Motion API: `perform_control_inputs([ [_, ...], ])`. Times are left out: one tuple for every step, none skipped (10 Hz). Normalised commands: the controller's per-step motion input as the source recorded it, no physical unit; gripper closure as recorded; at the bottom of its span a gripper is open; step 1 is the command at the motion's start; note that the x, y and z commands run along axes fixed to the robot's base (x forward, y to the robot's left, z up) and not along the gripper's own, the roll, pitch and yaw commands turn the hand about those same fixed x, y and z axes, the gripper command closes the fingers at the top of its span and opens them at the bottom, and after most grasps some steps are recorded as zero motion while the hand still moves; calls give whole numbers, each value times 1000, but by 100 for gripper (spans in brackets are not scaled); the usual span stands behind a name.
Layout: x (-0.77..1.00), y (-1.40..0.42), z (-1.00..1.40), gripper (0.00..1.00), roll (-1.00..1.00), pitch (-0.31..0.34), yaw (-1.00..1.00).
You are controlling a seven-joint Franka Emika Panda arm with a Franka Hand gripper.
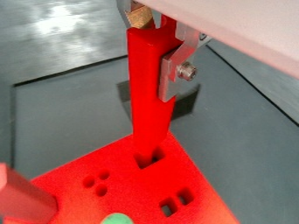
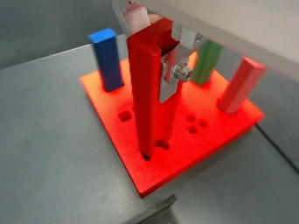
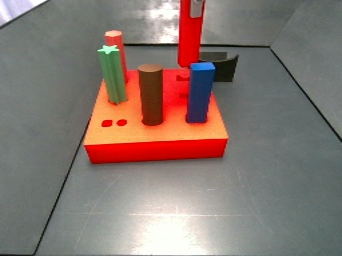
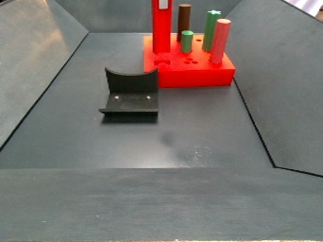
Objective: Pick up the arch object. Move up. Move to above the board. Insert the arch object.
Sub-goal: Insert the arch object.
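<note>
The arch object [image 2: 149,96] is a tall bright-red prism standing upright, its lower end just above a hole near the board's corner [image 2: 146,153]. It also shows in a wrist view [image 1: 146,96] and in both side views [image 3: 190,35] [image 4: 161,26]. The board [image 2: 228,131] is a flat orange-red slab with small holes, seen in both side views [image 3: 154,145] [image 4: 195,76]. My gripper [image 2: 156,39] is shut on the arch object's upper end, with one silver finger [image 2: 176,68] flat against its side. The gripper also shows in a wrist view [image 1: 156,39].
Other pegs stand in the board: a blue one [image 3: 201,92], a brown cylinder [image 3: 150,95], a green one with a star top [image 3: 112,72] and a red one [image 3: 114,40]. The dark fixture [image 4: 130,93] stands on the grey floor beside the board. Tray walls rise all round.
</note>
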Motion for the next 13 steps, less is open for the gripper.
perform_control_inputs([
  [0,0,-223,100,-21,-164,-991],
  [-11,51,-214,100,-13,-131,-860],
  [-157,63,-126,100,0,-11,-583],
  [-209,49,-131,100,0,0,-471],
  [-171,0,-169,100,0,0,-386],
  [-131,0,-146,100,0,0,-391],
  [0,0,-109,100,0,0,-31],
  [54,0,-149,100,0,0,51],
  [100,9,-169,100,-14,0,94],
  [114,0,-169,100,-3,0,134],
  [100,-34,-137,100,0,0,174],
  [146,-37,-120,100,-20,0,131],
  [166,-83,-77,100,-44,0,17],
])
